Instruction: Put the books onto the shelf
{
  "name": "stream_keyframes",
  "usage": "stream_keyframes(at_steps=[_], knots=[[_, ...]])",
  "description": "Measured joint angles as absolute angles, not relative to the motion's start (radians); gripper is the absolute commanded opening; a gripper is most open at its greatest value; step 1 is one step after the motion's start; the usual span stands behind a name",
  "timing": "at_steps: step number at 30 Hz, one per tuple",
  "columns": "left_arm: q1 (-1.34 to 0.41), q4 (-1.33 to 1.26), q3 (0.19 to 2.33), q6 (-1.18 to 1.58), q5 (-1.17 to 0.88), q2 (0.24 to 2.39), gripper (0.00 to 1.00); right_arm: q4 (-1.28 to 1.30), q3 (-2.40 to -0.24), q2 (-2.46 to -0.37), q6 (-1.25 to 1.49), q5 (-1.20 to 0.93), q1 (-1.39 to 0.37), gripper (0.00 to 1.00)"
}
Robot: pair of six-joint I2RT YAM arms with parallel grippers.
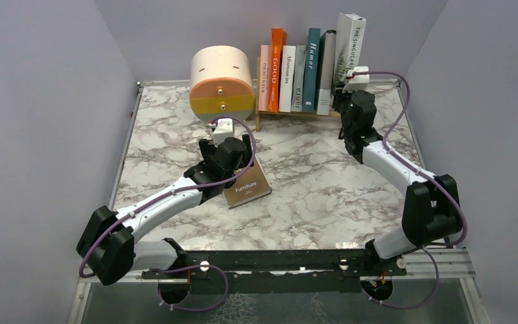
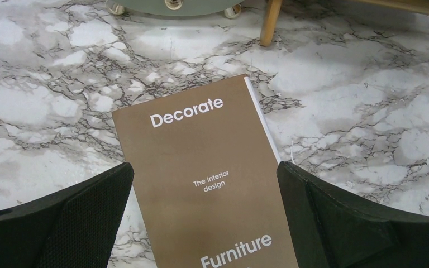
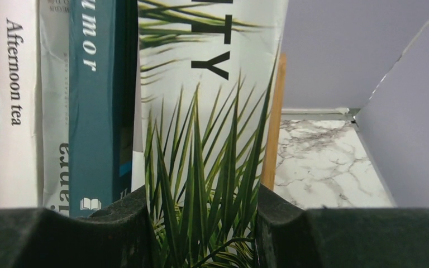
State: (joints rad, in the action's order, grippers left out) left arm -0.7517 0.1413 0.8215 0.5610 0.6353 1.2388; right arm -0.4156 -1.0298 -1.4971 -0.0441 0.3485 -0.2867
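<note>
Top external view: the left claw (image 1: 226,147) hangs spread wide over a brown book (image 1: 251,185) that lies flat on the marble table (image 1: 310,196), partly under the claw and holding nothing. Far beyond its tips stands the wooden rack (image 1: 290,113), with a round drawer box (image 1: 221,81) just to its left. The right claw (image 1: 344,94) is at the rack's right end, clenched on the tall plant-cover book (image 1: 351,37), which stands upright as the last of the row. Spines read "GOOD", "Afternoon tea", "Humor" and "THE SINGULAR…".

Left wrist view: both fingers (image 2: 89,212) straddle the brown cover without touching it. White lettering says "Decorate", "The interior design" and "Furniture". I'd judge the claw should drop squarely and pinch the two long edges, since a flat book gives little else to hold.

Right wrist view: the fingers press either side of the plant cover, and the rack's end post (image 3: 273,123) stands just right of the claw. Letters "TY" show above it, with "umor" on the teal spine (image 3: 92,111) to the left. It should let go only once the book stands settled.
</note>
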Motion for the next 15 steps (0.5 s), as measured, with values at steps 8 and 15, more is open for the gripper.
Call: stream_keyframes(at_steps=[8, 15], knots=[[-0.729, 0.125, 0.822, 0.558, 0.612, 1.249, 0.99, -0.433, -1.034, -1.627, -0.031, 0.323, -0.286, 0.01], [-0.705, 0.120, 0.822, 0.554, 0.594, 1.249, 0.99, -0.421, -1.079, -1.706, -0.024, 0.310, -0.274, 0.01]])
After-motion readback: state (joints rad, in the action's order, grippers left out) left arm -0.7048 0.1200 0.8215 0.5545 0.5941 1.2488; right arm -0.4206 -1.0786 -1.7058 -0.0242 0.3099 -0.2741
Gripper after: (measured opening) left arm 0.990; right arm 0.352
